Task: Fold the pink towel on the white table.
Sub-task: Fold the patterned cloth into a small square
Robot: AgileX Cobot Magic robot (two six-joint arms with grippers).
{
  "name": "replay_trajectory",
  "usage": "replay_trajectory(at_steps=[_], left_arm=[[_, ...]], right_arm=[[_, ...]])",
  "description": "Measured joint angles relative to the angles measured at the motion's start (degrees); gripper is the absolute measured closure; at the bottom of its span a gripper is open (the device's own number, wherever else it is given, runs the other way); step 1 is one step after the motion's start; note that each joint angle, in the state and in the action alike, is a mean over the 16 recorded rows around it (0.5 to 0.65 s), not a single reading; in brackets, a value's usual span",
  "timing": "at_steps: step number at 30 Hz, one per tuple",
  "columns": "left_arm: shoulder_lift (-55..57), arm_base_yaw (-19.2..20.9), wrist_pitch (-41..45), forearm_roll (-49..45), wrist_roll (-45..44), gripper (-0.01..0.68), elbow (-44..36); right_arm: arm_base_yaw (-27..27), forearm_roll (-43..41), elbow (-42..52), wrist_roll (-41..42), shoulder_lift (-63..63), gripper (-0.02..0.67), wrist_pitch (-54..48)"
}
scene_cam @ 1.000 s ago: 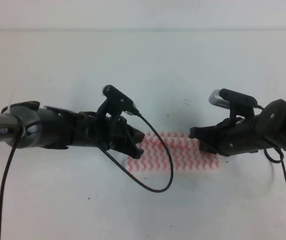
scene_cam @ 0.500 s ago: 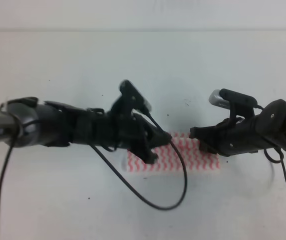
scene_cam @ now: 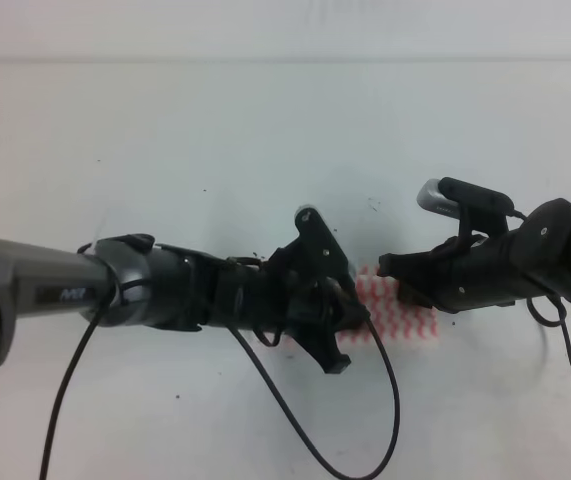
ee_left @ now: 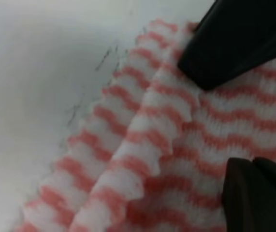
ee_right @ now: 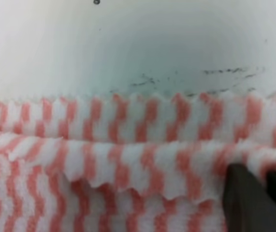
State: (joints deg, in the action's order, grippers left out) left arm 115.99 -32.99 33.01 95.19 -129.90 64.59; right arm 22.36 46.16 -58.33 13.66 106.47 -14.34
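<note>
White table [scene_cam: 265, 130] with small dark specks fills the scene from above. From the left, the left gripper [scene_cam: 337, 325] reaches across the middle, its two dark fingers [ee_left: 234, 41] apart over the pink towel [scene_cam: 395, 312]. A black cable [scene_cam: 305, 430] loops below it. The striped towel lies folded in layers between the arms. On the right, the right gripper [scene_cam: 397, 275] rests at the towel's far edge; whether it grips cannot be told.

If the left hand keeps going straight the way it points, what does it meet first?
Probably the right hand. The left hand points right across the pink towel, and the right hand sits at the towel's far end. Relative height is unclear.
</note>
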Motion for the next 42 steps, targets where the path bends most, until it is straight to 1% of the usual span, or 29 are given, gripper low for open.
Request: replay_trajectory(at_steps=[6, 25, 30, 34, 42], left_arm=[[0.63, -0.17, -0.99, 1.84, -1.75, 0.677, 0.70], [0.65, -0.17, -1.59, 1.67, -1.84, 0.677, 1.45], [0.73, -0.17, -1.69, 1.49, -1.87, 0.677, 1.46], [0.77, -0.17, -1.79, 1.27, -1.86, 0.677, 1.46], [0.81, -0.17, -1.96, 0.79, -1.77, 0.677, 1.47]], right_arm=[[0.00, 0.09, -0.07, 0.00, -0.07, 0.666, -0.01], [-0.02, 0.42, -2.77, 0.00, 0.58, 0.665, 0.37], [-0.18, 0.41, -2.86, 0.00, 0.87, 0.653, 0.58], [-0.57, 0.47, -2.86, 0.00, 0.96, 0.626, 0.57], [-2.40, 0.77, -2.86, -0.05, 0.83, 0.514, -0.01]])
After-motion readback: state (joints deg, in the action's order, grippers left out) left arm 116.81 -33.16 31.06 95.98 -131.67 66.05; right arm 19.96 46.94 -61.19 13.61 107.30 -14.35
